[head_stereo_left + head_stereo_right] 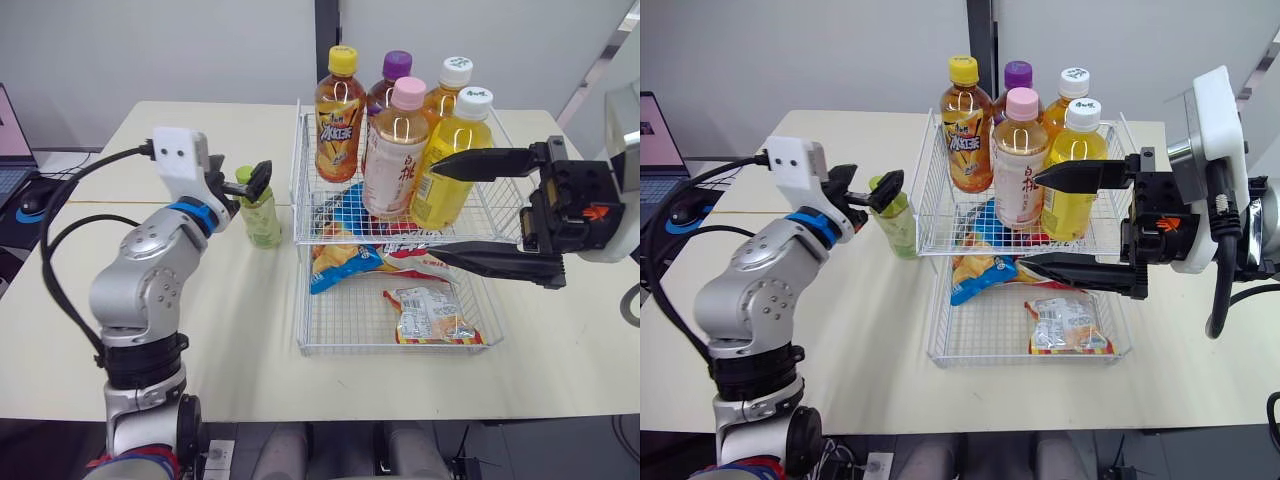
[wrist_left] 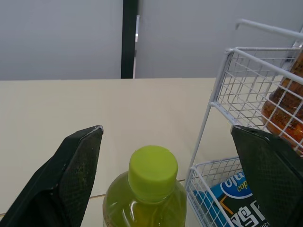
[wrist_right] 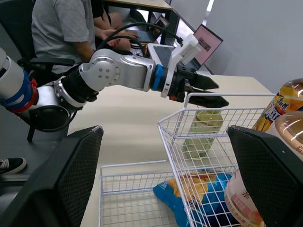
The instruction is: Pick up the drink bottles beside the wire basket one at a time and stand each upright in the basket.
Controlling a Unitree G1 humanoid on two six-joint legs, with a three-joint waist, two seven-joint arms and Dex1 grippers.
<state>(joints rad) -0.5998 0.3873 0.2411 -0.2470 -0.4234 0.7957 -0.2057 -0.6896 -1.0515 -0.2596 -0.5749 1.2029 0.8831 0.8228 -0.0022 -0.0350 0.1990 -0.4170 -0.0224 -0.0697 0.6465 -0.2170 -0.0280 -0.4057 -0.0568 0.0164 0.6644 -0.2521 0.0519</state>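
Your left tool (image 1: 248,187) is released. Its two black fingers (image 2: 78,165) stand wide apart on either side of the green bottle's (image 1: 261,215) cap, with a clear gap on each side and no contact. That green bottle stands upright on the counter (image 1: 240,330), just beside the left wall of the wire basket (image 1: 300,170) and outside it.

The basket has two tiers. In the upper one you have five bottles upright and packed close together: a yellow-capped bottle (image 1: 340,115), a purple-capped bottle (image 1: 392,75), a pink-capped bottle (image 1: 397,150) at the front, and two white-capped bottles (image 1: 455,150). The lower tier holds snack packets (image 1: 432,315), a blue one and a pale one among them.

Your right tool (image 1: 433,210) is released too, with its fingers spread wide. It reaches in from the right, upper finger across the front white-capped bottle and lower finger over the lower tier — whether either touches, you cannot tell.
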